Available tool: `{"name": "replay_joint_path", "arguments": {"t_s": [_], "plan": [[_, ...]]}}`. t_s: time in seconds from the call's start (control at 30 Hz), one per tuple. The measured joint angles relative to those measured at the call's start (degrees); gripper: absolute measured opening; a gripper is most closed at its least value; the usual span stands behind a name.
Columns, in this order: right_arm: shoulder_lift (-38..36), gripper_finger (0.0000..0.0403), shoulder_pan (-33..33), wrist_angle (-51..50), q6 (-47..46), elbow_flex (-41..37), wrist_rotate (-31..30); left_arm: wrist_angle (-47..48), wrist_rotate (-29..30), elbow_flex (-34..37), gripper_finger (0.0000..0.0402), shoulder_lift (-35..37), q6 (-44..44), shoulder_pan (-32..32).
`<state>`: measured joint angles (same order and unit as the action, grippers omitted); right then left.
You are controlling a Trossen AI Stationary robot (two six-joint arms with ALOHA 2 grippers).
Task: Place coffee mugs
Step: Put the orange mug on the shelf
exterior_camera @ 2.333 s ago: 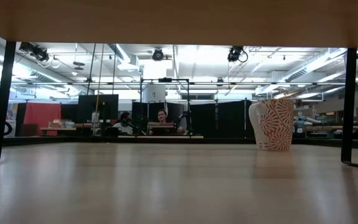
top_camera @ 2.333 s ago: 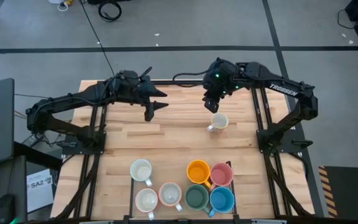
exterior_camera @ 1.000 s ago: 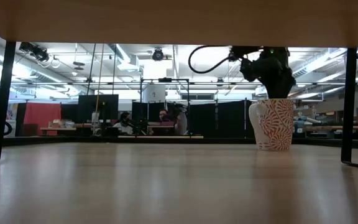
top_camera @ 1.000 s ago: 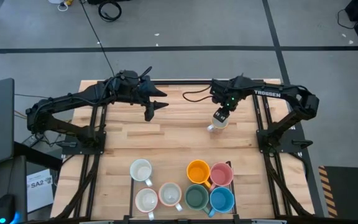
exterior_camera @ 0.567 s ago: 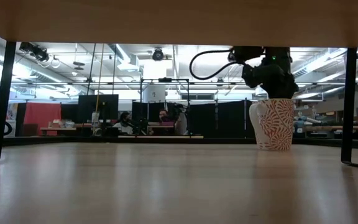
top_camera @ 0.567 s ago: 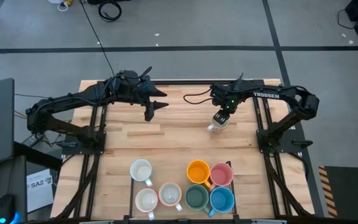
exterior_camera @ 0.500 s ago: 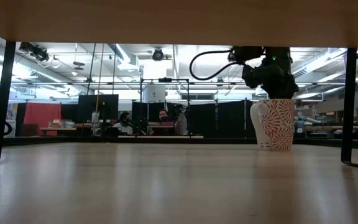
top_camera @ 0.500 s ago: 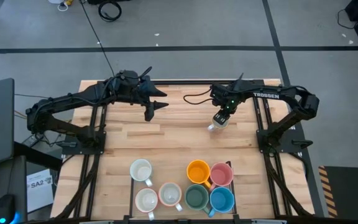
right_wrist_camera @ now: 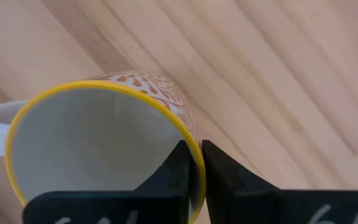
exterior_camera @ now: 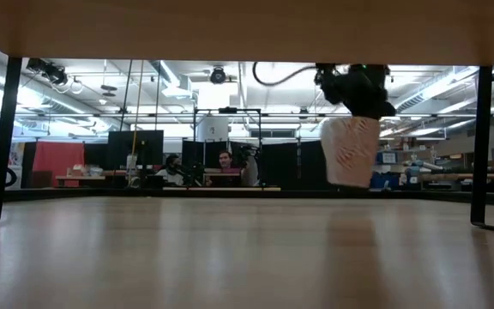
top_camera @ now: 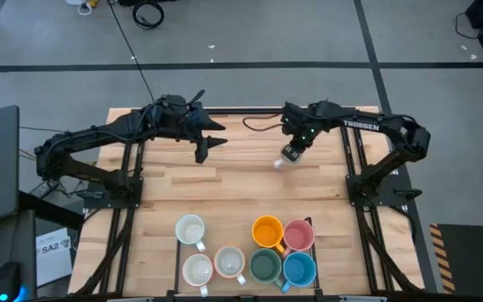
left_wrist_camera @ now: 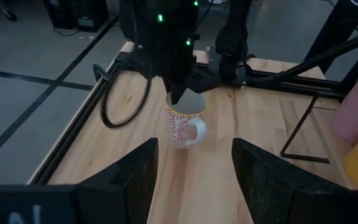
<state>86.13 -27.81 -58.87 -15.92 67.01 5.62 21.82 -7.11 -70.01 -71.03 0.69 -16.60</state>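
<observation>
1. Lifted now: the patterned mug [exterior_camera: 350, 150], which stood on the tabletop [top_camera: 225, 201] a moment ago, hangs clear of the wood and has drifted a little toward the middle, carried by the right end effector [top_camera: 292, 151].

2. Nearest the front edge, seven mugs are already grouped. Taking the orange mug [top_camera: 267, 231] as the landmark: the pink mug [top_camera: 299, 235] touches it on the right, the dark green mug [top_camera: 265, 266] sits just in front of it, and the blue mug [top_camera: 299, 269] stands diagonally in front and to the right.

3. Left of the orange mug, three white mugs form a looser cluster: one [top_camera: 190, 229] level with it and well apart, two [top_camera: 197, 269] [top_camera: 229, 262] nearer the front edge.

4. Well behind the orange mug, the right end effector has its fingers [right_wrist_camera: 182, 171] pinched shut over the yellow rim of the patterned mug, one inside and one outside the wall.

5. Farther back and to the left, the left end effector [top_camera: 210, 143] waits above the tabletop with its fingers spread, gripping nothing.

6. By my reckoning seven of eight are placed; the last still needs carrying forward to the group and setting down.
</observation>
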Motion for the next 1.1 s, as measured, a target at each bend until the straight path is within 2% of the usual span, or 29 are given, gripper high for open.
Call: {"name": "replay_joint_path", "arguments": {"t_s": [0.2,0.37,0.53,0.7,0.93,1.1], "plan": [[0.0,0.0027,0.0,0.0,0.0,9.1,2.6,2.1,-0.1,0.0,0.0212,3.8,0.0,-0.7],[0.0,0.0027,0.8,0.1,0.0,17.7,3.1,10.0,0.0,0.0,0.0212,9.2,0.0,-2.5],[0.0,0.0027,3.3,0.9,-0.5,25.1,2.1,15.2,0.0,0.0,0.0212,12.7,0.1,-4.2],[0.1,0.0027,7.1,4.1,-1.0,29.8,1.5,16.5,0.0,0.0,0.0212,14.1,0.1,-5.5],[7.5,0.0027,13.1,3.5,2.5,40.3,1.9,16.8,0.0,0.0,0.0212,14.0,1.9,-6.8],[15.5,0.0027,16.7,-4.0,6.1,49.9,1.9,17.5,0.0,0.0,0.0212,14.1,1.9,-6.8]]}}
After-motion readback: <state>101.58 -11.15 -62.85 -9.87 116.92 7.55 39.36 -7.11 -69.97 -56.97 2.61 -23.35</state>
